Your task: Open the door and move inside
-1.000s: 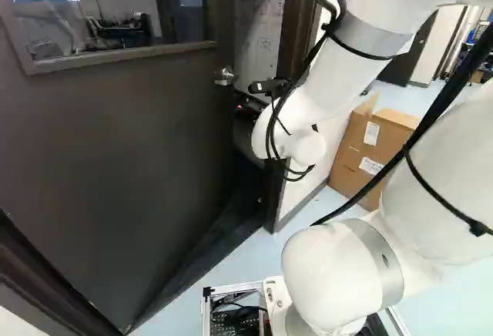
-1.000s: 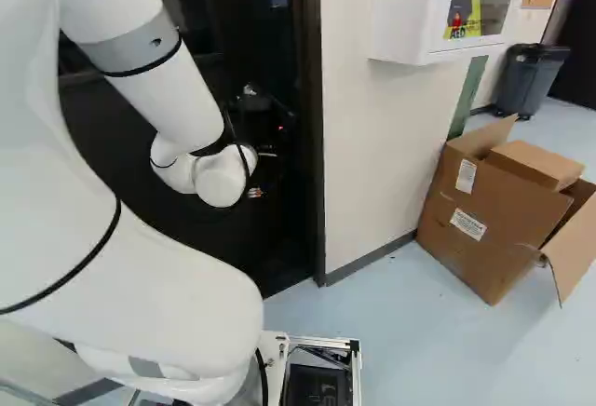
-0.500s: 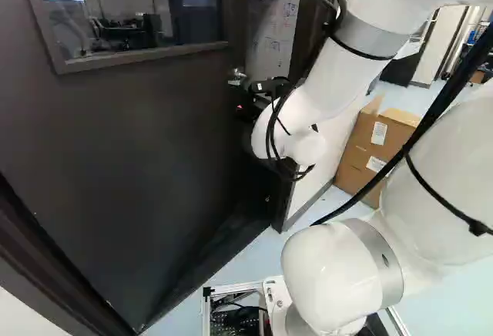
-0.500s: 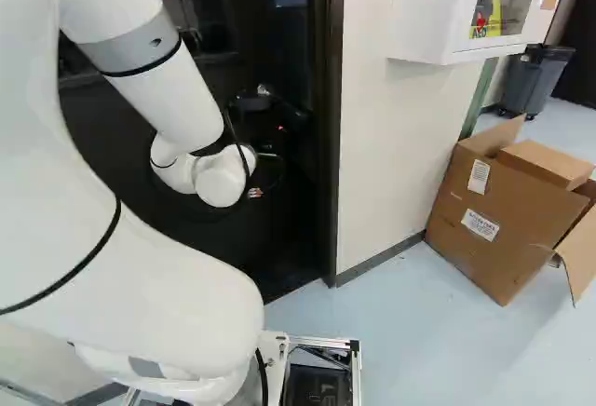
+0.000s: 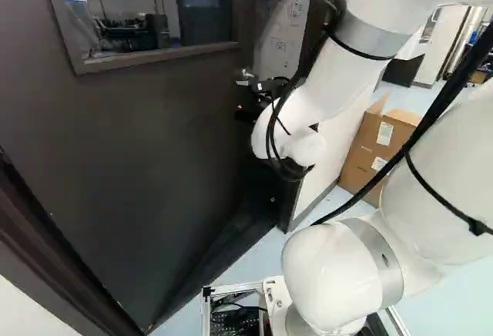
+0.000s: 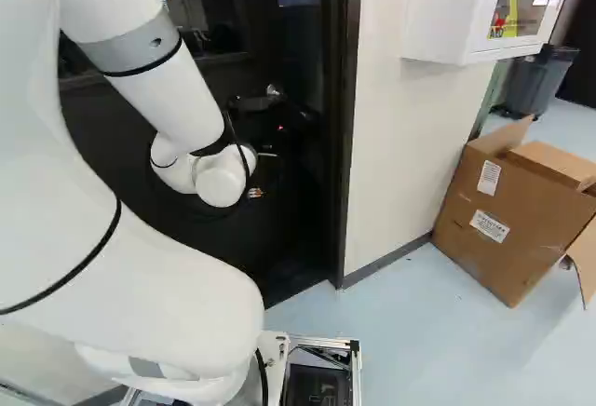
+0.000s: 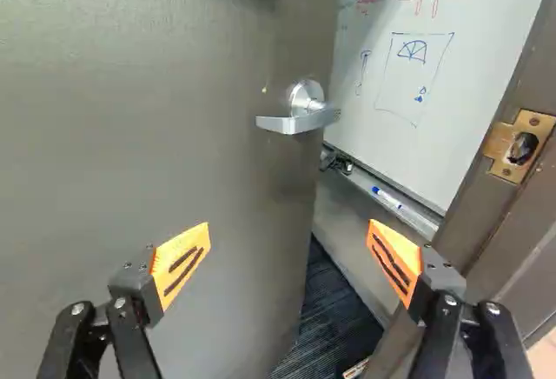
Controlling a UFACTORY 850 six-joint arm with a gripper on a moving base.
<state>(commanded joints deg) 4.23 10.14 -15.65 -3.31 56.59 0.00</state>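
Base [image 5: 274, 296] is turning left, carrying the empty, spread gripper [image 7: 289, 225] with it, while the door [image 7: 130, 162] is standing ajar, its handle [image 7: 298, 123] ahead, apparently aligning for a push before entry.

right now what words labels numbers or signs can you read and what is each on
Seems to read "AED", small and blurred: the white wall cabinet.
Too small to read: two white labels on the cardboard box.
Too blurred to read: red marks on the whiteboard.
Nothing else legible.
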